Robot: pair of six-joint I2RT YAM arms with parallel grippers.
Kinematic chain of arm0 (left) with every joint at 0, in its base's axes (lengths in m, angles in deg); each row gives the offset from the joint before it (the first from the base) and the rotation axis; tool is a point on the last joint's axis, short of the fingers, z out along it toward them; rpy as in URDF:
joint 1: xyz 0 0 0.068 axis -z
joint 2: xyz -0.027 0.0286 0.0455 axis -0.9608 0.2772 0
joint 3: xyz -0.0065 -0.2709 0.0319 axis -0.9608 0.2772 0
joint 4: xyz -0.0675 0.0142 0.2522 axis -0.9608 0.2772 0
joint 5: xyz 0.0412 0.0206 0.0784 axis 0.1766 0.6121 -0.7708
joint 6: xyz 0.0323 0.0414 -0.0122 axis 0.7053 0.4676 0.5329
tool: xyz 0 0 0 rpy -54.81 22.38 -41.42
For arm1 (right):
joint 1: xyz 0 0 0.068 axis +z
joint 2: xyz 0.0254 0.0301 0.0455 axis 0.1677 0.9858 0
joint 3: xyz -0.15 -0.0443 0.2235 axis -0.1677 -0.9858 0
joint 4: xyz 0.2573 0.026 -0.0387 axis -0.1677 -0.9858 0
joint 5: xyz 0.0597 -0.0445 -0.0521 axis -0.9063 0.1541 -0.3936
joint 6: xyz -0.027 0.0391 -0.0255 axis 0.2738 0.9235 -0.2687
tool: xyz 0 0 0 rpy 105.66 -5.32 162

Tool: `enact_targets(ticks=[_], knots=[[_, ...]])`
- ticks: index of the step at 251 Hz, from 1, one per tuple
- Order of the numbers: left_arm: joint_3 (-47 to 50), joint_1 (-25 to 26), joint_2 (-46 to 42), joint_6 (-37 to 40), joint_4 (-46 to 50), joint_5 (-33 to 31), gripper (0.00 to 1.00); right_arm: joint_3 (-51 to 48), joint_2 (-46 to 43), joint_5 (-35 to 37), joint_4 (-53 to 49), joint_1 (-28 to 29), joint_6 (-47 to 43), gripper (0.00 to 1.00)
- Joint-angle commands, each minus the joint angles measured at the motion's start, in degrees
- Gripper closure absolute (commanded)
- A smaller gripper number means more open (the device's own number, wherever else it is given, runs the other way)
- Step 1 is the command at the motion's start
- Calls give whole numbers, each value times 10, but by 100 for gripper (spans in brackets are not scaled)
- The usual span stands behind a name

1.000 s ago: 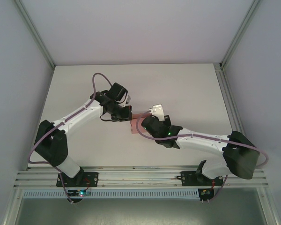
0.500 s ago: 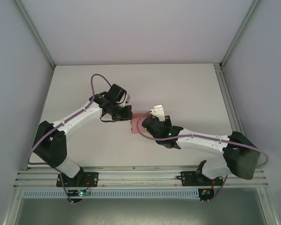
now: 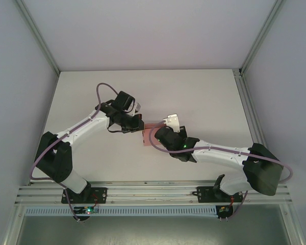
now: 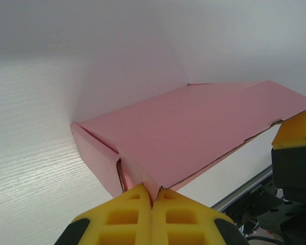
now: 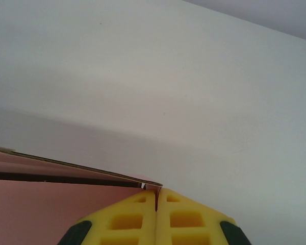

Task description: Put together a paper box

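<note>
Left tool [image 4: 153,196] and right tool [image 5: 156,196] each pinch the paper box [image 4: 194,127]; likely flimsy card, so you should grip near creases.

White matte counter [image 3: 204,97], faint grain. Pale grey walls [image 3: 143,30] left, far and right of it. Aluminium posts [image 3: 38,38] at its far corners; rail [image 3: 153,191] along near edge. Soft light.

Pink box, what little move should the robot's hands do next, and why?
Both hands are shut on edges of the paper box: the left hand pinches a flap at the near corner, where a gap shows. So probably the left hand should press that flap inward to close the gap, while the right hand holds its edge.
</note>
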Motion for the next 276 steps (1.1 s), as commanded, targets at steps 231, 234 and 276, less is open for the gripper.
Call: enact_targets(ticks=[231, 234, 276], knots=[[121, 48, -43, 126, 33, -50, 97, -90, 0, -27, 86, 28, -21, 100], [124, 48, -45, 124, 32, -52, 96, -94, -1, -27, 91, 29, -22, 100], [127, 49, -75, 84, 5, -48, 82, -108, -8, -25, 121, 31, -30, 100]])
